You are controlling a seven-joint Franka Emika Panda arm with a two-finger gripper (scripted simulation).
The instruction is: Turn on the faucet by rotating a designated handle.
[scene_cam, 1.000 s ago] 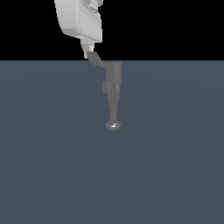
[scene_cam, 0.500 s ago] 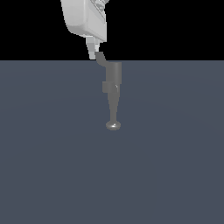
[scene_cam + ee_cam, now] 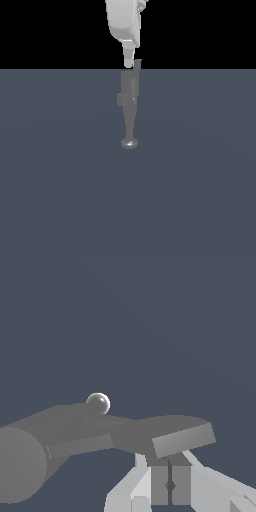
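The grey faucet (image 3: 129,90) stands in the middle of the exterior view, its spout tapering down to a shiny knob (image 3: 129,143). The handle (image 3: 136,68) shows as a short upturned piece at the cylinder's top. My white gripper (image 3: 129,61) comes down from above, its tip right beside the handle on the exterior view's left. In the wrist view the faucet's cylinder (image 3: 25,461) fills one side and the handle's flared tip (image 3: 182,440) lies just ahead of my gripper (image 3: 170,471). The fingers are pressed together with nothing between them.
The faucet sits on a plain dark blue-grey floor (image 3: 200,190) that spreads in every direction. Black background lies behind the gripper. Nothing else shows.
My gripper has moved toward the exterior view's right. The handle, which stuck out to the left of the cylinder, has swung with it and now sits over the cylinder's top.
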